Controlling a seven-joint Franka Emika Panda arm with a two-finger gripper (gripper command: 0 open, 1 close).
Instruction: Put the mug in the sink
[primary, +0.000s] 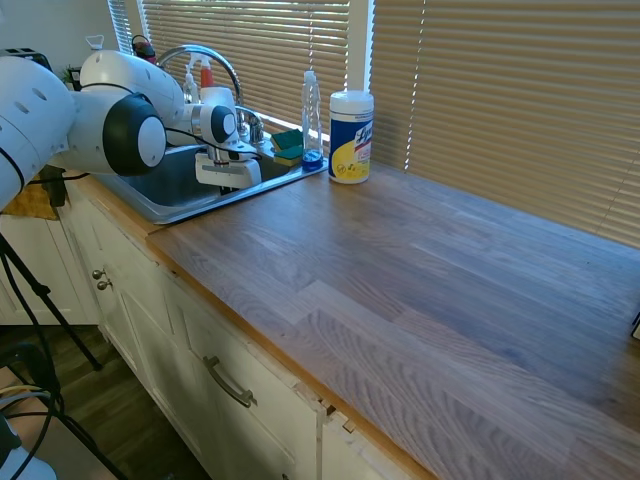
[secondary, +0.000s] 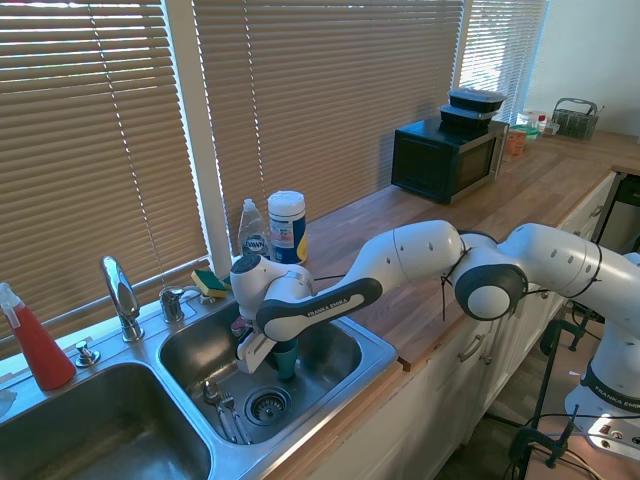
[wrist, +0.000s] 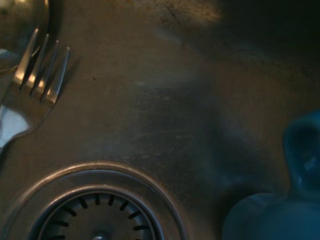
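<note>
The mug (secondary: 286, 357) is teal-blue and sits low inside the right-hand basin of the sink (secondary: 375, 352), hanging under the gripper (secondary: 272, 352). Its lower end is close above the basin floor; whether it touches the steel cannot be determined. In the wrist view the mug (wrist: 285, 200) appears as a blurred blue shape at the lower corner, beside the round drain strainer (wrist: 97, 210). The fingers are closed against the mug and hold it by its upper part. A fork (wrist: 37, 82) lies on the basin floor near the drain (secondary: 266, 405), with other cutlery beside it.

The white arm (secondary: 420, 262) reaches across the wooden bench (secondary: 450, 215) and bends down into the basin. From the first exterior view the gripper (primary: 228, 172) is down in the sink (primary: 185, 205) and the mug is hidden.

Behind the sink stand the curved chrome faucet (secondary: 120, 295), a yellow-green sponge (secondary: 209, 282), a clear dish-soap bottle (secondary: 252, 232) and a white-and-yellow wipes canister (secondary: 287, 226). A red spray bottle (secondary: 35, 340) stands at the far corner.
</note>
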